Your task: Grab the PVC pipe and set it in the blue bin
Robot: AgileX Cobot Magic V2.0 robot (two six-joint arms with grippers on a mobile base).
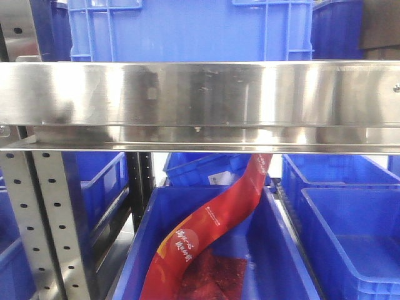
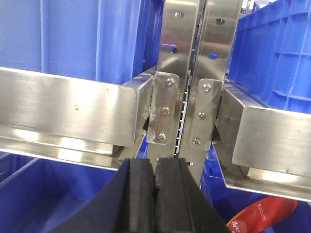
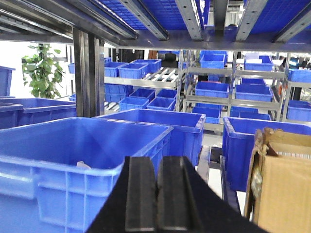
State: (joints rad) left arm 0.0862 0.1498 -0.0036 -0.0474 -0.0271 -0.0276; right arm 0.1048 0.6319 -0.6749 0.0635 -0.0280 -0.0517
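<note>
Under brushed-steel shelf beam point(image 1: 200, 94), glossy red pouch point(image 1: 212, 231).

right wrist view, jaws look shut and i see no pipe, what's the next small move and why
Probably pan the right gripper to search for the PVC pipe. Its jaws are shut on nothing, and no view shows a pipe: only a white scrap in the nearest blue bin, a cardboard box, and a red bag. The left gripper is shut too, facing the shelf rail.

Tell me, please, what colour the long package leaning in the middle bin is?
The package is red with white lettering, leaning in the blue bin; the exterior front-facing view shows it best.
</note>
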